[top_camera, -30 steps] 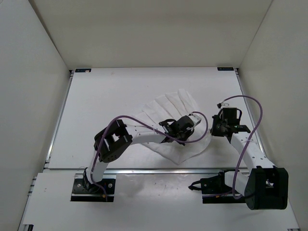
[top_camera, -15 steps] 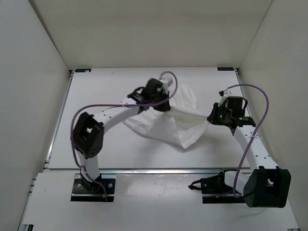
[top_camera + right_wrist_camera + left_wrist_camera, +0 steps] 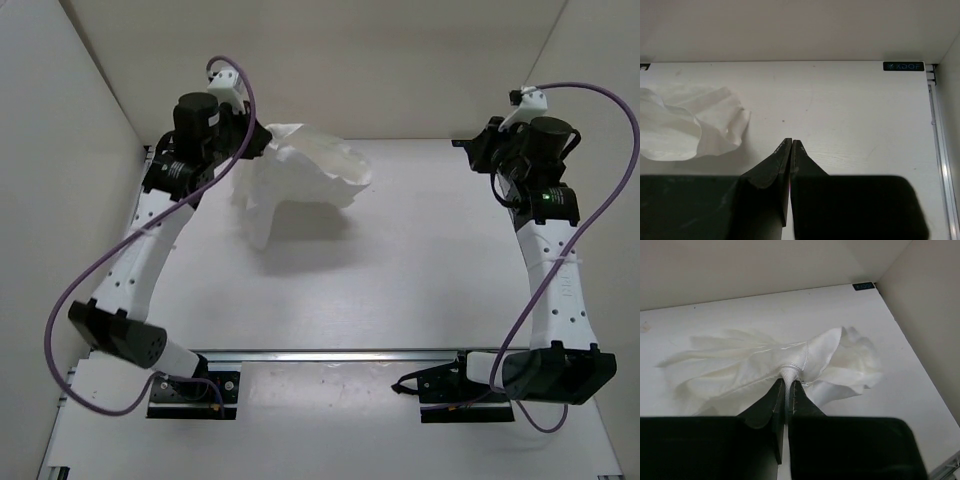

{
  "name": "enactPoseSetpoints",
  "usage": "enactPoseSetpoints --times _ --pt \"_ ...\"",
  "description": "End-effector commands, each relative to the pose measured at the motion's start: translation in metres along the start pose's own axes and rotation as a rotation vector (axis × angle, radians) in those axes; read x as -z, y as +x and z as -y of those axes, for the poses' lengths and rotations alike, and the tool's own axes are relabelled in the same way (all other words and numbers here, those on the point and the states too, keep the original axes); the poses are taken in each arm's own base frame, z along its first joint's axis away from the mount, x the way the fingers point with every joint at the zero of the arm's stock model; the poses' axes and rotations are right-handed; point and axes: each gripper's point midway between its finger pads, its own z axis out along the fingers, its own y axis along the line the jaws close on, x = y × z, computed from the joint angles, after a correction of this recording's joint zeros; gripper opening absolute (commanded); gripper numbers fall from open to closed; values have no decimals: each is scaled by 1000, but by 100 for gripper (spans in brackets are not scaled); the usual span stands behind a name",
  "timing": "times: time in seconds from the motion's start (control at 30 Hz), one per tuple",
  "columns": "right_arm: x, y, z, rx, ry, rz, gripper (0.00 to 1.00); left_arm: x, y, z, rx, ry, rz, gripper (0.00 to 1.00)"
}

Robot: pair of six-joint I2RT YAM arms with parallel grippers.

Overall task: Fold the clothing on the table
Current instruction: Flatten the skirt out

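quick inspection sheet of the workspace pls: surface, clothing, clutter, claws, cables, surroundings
surface: white table, flat, faint specks only
job's things: the clothing bunched up, not folded, hanging from the left claw over the far left of the table
clutter: nothing seen
claws: left claw shut on a pinch of the clothing; right claw shut, holding nothing, at the far right
cables: purple cables loop loosely along both arms
surroundings: plain white walls on three sides
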Motion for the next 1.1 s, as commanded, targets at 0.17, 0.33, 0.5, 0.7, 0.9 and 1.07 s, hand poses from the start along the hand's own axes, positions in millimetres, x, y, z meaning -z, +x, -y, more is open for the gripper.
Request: enactPoseSetpoints --times 0.17,0.33,0.5,0.7,0.9,1.07 --pt "-4 122 -61 -80 -251 -259 9 32 91 0 17 16 -153 0" --pt "7 195 -133 -201 -525 -369 40 36 130 -1 32 41 -237 0" --pt "3 228 -173 -206 -660 -440 45 41 155 9 19 67 -309 0" --pt "-12 264 -219 -70 -710 -477 62 42 164 10 39 89 -322 0" --pt "-56 274 -200 -139 -592 -527 59 54 174 12 64 103 -344 0" --pt "-86 278 -198 -110 -590 -533 62 66 189 14 69 124 -380 0"
